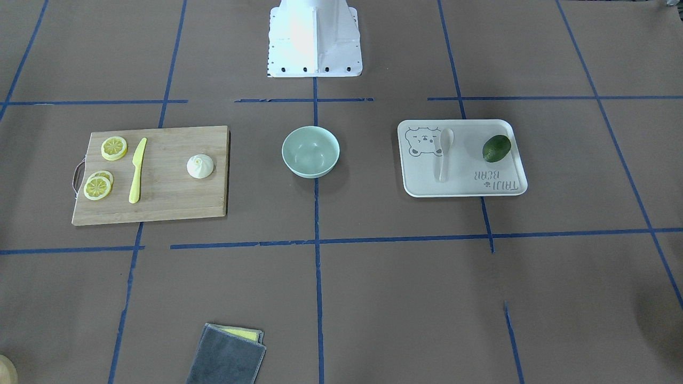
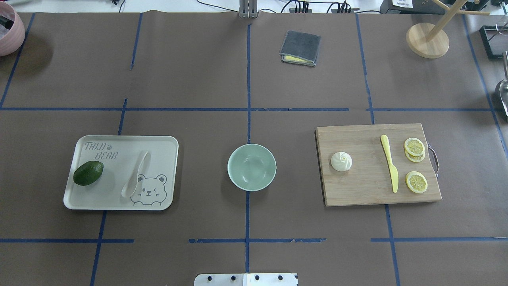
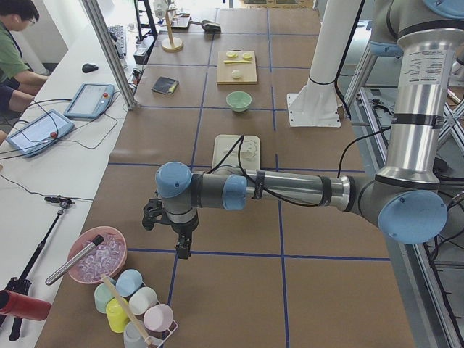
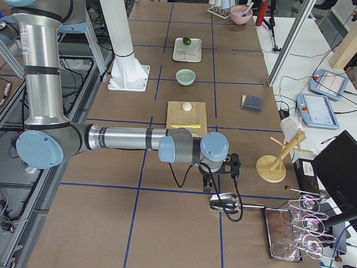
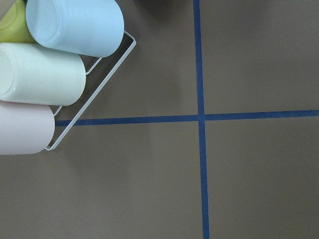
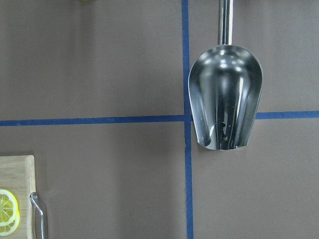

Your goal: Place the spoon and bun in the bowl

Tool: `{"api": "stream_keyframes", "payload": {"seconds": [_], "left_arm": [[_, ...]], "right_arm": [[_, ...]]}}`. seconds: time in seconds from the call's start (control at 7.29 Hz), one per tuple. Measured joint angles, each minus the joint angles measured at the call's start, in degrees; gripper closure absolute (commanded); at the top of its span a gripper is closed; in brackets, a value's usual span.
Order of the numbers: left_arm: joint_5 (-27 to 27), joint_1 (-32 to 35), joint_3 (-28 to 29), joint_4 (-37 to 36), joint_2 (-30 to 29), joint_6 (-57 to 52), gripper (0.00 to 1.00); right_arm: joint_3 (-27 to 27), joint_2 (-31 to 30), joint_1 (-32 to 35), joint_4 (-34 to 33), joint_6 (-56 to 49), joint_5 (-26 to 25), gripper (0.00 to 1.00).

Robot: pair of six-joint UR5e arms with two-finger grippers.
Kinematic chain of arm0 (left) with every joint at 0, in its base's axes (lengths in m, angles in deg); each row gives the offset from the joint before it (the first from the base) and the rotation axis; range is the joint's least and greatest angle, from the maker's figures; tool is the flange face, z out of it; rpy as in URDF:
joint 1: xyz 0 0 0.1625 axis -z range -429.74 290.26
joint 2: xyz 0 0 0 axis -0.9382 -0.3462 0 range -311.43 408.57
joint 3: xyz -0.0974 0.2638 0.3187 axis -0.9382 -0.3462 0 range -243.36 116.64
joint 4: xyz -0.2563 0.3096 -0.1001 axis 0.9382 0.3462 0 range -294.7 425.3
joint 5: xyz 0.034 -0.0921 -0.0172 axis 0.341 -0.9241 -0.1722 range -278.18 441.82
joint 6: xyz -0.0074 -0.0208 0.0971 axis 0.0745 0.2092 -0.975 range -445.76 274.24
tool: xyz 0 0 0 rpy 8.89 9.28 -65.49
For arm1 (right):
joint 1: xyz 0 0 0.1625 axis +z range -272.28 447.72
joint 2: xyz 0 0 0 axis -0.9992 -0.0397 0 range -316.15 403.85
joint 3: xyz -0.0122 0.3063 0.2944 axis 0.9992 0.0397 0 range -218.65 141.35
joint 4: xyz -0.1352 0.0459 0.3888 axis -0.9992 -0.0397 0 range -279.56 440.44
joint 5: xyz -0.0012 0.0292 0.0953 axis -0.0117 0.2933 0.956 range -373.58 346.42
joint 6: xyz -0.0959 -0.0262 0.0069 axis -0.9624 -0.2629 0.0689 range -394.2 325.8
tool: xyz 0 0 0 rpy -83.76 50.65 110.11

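Observation:
The off-white spoon (image 2: 135, 174) lies on a beige bear tray (image 2: 92, 204) left of centre in the overhead view. The white pleated bun (image 2: 341, 161) sits on a wooden cutting board (image 2: 365, 188) on the right. The mint-green bowl (image 2: 251, 167) stands empty between them on the centre line. My left gripper (image 3: 183, 250) shows only in the exterior left view, hanging far from the tray near a rack of cups. My right gripper (image 4: 207, 184) shows only in the exterior right view, past the board near a metal scoop. Both are open.
A dark green fruit (image 2: 88, 172) lies on the tray. A yellow knife (image 2: 389, 163) and lemon slices (image 2: 416, 182) lie on the board. A grey cloth (image 2: 300, 48) lies further out. Pastel cups (image 5: 50, 74) and a metal scoop (image 6: 225, 97) lie under the wrists.

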Motion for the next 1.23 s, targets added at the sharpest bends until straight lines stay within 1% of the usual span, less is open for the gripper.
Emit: {"api": "stream_keyframes", "payload": {"seconds": [0.27, 0.41, 0.69, 0.82, 1.1, 1.23], "left_arm": [[-0.43, 0.00, -0.63, 0.22, -0.13, 0.03, 0.00], [-1.38, -0.15, -2.03, 0.92, -0.41, 0.09, 0.00], [-2.43, -2.49, -7.17, 4.33, -1.38, 2.81, 0.00], [-2.31, -5.56, -10.72, 5.23, -2.03, 7.47, 0.00], [-1.81, -13.94, -18.05, 5.75, -2.92, 20.66, 0.00], [-1.06, -18.09, -20.39, 5.87, -3.93, 27.37, 0.00]], "right_arm": [[-0.08, -0.01, 0.00, 0.12, -0.05, -0.16, 0.00], [-0.32, -0.01, 0.00, 0.23, -0.06, -0.23, 0.00], [-1.46, 0.05, -0.20, 0.38, -0.01, -0.33, 0.00], [-1.82, 0.62, -0.65, 0.45, -0.02, -0.42, 0.00], [-1.95, 3.19, -1.39, 0.45, 0.05, -0.50, 0.00], [-1.98, 3.66, -1.81, 0.59, 0.62, -0.49, 0.00]]}}
